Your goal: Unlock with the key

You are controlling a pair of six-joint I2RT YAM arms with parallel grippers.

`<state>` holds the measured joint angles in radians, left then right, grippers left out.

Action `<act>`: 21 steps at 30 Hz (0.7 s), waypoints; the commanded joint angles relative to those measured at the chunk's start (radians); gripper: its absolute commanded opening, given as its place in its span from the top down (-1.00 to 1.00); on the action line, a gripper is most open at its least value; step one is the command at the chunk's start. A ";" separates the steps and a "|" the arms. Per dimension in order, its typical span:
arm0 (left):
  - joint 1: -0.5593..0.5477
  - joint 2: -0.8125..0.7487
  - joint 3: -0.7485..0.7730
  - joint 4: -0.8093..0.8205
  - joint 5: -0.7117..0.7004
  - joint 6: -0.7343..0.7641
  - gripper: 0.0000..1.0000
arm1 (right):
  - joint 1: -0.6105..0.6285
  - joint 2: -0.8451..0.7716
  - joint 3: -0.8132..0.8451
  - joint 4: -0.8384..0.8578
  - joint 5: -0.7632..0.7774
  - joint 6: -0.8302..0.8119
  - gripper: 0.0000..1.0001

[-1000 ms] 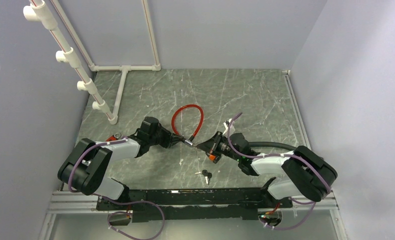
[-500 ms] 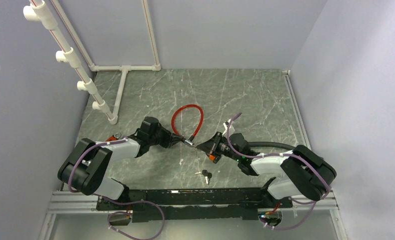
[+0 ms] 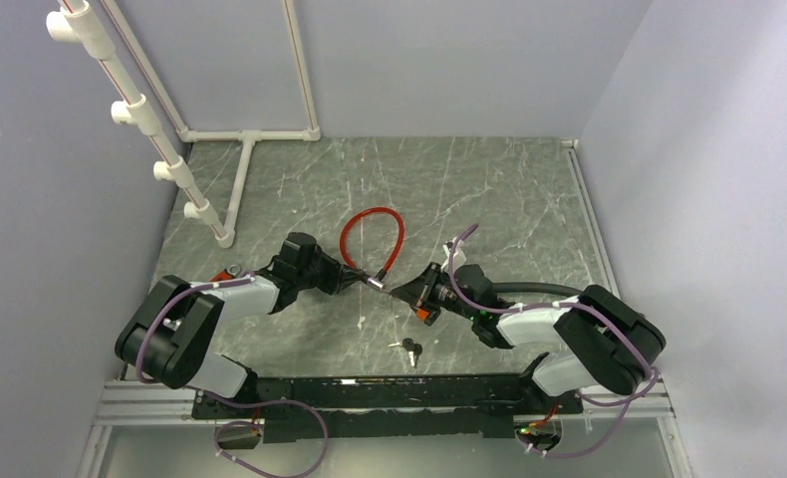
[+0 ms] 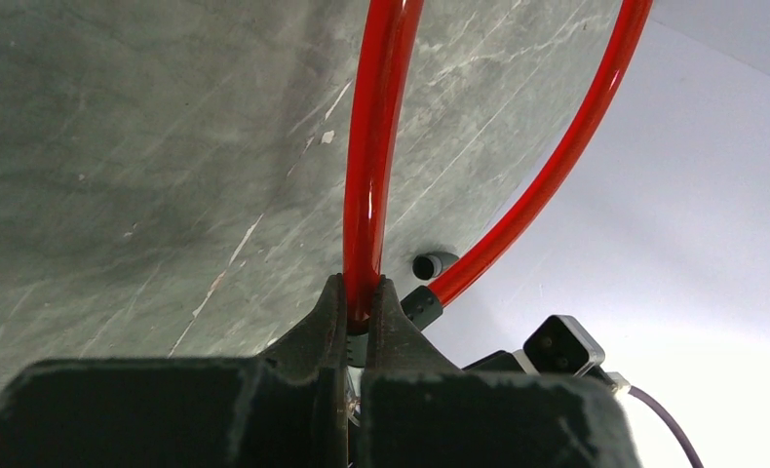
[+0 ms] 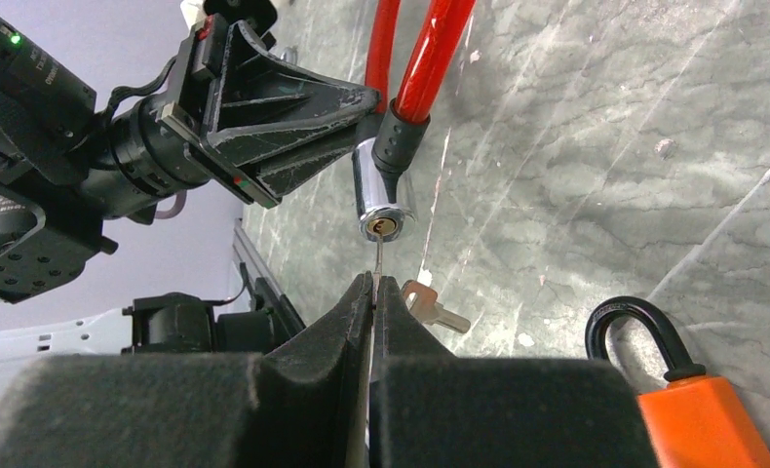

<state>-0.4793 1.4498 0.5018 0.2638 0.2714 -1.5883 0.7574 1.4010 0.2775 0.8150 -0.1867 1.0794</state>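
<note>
Right wrist view: right claw [image 5: 373, 285], pinching key [image 5: 375, 259], has stayed close to lock [image 5: 381, 200]; left claw [image 4: 359, 310] clamps cable [image 4: 376, 146]. Insertion likely next.

The right gripper [image 5: 374, 285] pinches a thin key [image 5: 375, 259] between closed fingers, blade aimed at the keyhole of a chrome lock cylinder [image 5: 382, 200]. The tip sits just at the keyhole; whether it has gone in cannot be told. The left gripper [image 5: 365, 97] clamps the red cable [image 5: 430, 58] beside the cylinder. A spare key [image 5: 436, 307] and an orange padlock [image 5: 698, 419] lie on the marbled bench [image 5: 596, 146], whose railed edge shows below the left gripper.
</note>
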 commanded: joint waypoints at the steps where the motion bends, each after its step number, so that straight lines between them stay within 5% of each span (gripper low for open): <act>1: -0.012 -0.038 0.024 0.068 0.026 -0.004 1.00 | 0.005 -0.032 0.045 0.029 0.027 -0.034 1.00; 21: -0.013 -0.038 0.036 0.021 0.007 0.016 1.00 | 0.014 -0.019 0.069 0.009 0.039 -0.067 1.00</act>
<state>-0.4801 1.4548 0.5018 0.2623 0.2573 -1.5906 0.7639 1.4059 0.2958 0.8021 -0.1825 1.0523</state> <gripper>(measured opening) 0.050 0.027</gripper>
